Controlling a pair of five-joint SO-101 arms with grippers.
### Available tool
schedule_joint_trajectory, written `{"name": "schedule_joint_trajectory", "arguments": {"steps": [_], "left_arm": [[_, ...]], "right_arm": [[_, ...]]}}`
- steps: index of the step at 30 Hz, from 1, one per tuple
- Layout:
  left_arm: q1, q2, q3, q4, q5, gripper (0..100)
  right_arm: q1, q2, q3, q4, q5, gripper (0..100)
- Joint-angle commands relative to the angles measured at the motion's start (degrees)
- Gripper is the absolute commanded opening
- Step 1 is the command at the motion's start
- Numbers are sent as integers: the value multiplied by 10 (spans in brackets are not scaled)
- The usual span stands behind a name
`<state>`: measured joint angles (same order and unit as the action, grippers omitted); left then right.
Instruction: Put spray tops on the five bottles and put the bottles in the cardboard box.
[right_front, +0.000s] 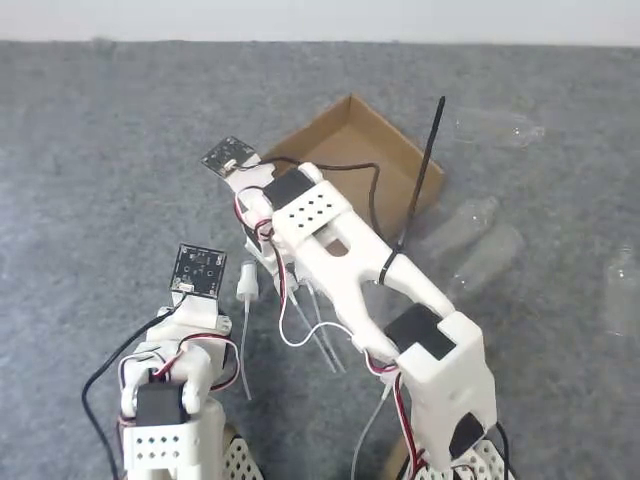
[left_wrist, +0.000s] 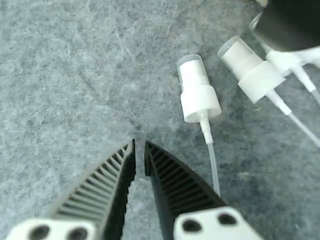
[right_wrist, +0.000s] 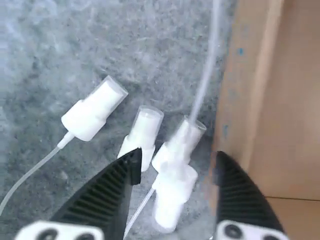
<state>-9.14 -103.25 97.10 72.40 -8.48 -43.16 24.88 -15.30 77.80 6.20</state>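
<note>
Work barely begun: the box (right_front: 352, 135) holds no bottle where visible, and four clear bottles (right_front: 470, 222) lie apparently topless on the carpet (right_front: 100, 150) beside it (a fifth cannot be made out). Spray tops (right_wrist: 92, 117) lie loose near the box. The right gripper (right_wrist: 175, 164) gapes over three of them; the left gripper (left_wrist: 139, 146) is pinched nearly together, empty. Grey carpet throughout, with a pale wall (right_front: 300, 18) behind.

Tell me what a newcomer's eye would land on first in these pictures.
The right arm stretches diagonally across the grey carpet to the cardboard box, its open right claw straddling one of three white spray tops beside the box wall. Clear bottles lie on the carpet to the box's right in the high view. The left claw sits shut beside another spray top.
</note>
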Motion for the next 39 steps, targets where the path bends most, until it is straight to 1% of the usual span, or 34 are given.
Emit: {"name": "schedule_joint_trajectory", "arguments": {"steps": [1,6,13,15,17,20,23,26,28,31,34,39], "left_arm": [[-3,-11,-6,0,-5,27],[-3,-11,-6,0,-5,27],[-3,-11,-6,0,-5,27],[-3,-11,-6,0,-5,27],[-3,-11,-6,0,-5,27],[-3,-11,-6,0,-5,27],[-3,-11,-6,0,-5,27],[-3,-11,-6,0,-5,27],[-3,-11,-6,0,-5,27],[-3,-11,-6,0,-5,27],[-3,-11,-6,0,-5,27],[-3,-11,-6,0,-5,27]], "right_arm": [[2,-15,-57,36,-6,236],[21,-61,-113,116,-5,236],[23,-198,-114,205,-9,232],[29,-239,-110,238,-10,200],[41,-280,-79,247,-10,153],[73,-334,16,220,-5,125],[124,-390,149,165,-4,150],[166,-451,292,95,29,177],[185,-481,375,60,33,177],[193,-509,462,39,-18,180],[193,-512,507,39,-75,180],[184,-512,589,30,-79,180]]}}
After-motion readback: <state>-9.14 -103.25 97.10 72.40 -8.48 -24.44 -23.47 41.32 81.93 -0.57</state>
